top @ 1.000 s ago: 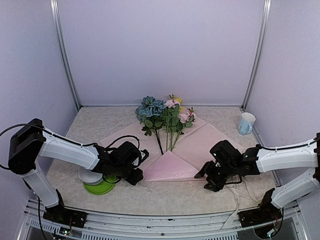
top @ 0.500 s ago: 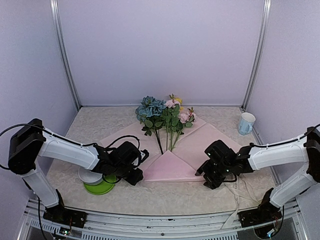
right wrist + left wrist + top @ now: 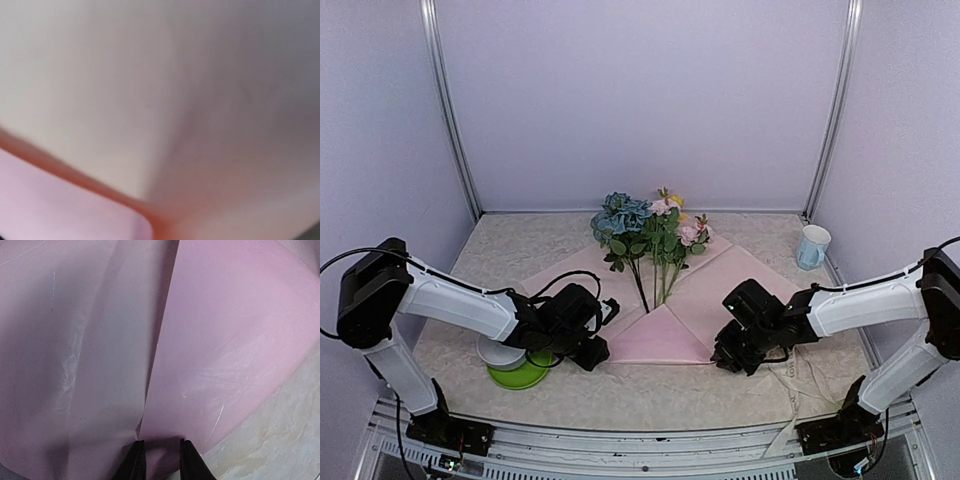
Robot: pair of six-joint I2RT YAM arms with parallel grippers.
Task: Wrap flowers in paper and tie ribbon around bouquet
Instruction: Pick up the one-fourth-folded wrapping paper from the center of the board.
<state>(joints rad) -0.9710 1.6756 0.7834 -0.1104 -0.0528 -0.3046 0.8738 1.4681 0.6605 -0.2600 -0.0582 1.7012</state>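
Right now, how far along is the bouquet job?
Done: the blue, pink and yellow artificial flowers lie on the pale pink paper sheet, its near corner folded over the stems. In hand: the left gripper sits part open at the fold's left end; the right gripper sits at the fold's right end. To do: rolling the cone, tying.

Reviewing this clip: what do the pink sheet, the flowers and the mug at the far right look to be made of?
The paper: thin pale pink sheet, faintly glossy, with fine creases; maybe coated paper or film. The flowers: probably artificial, fabric and plastic; stiff, evenly coloured leaves. The mug: likely glazed ceramic, smooth and light blue.
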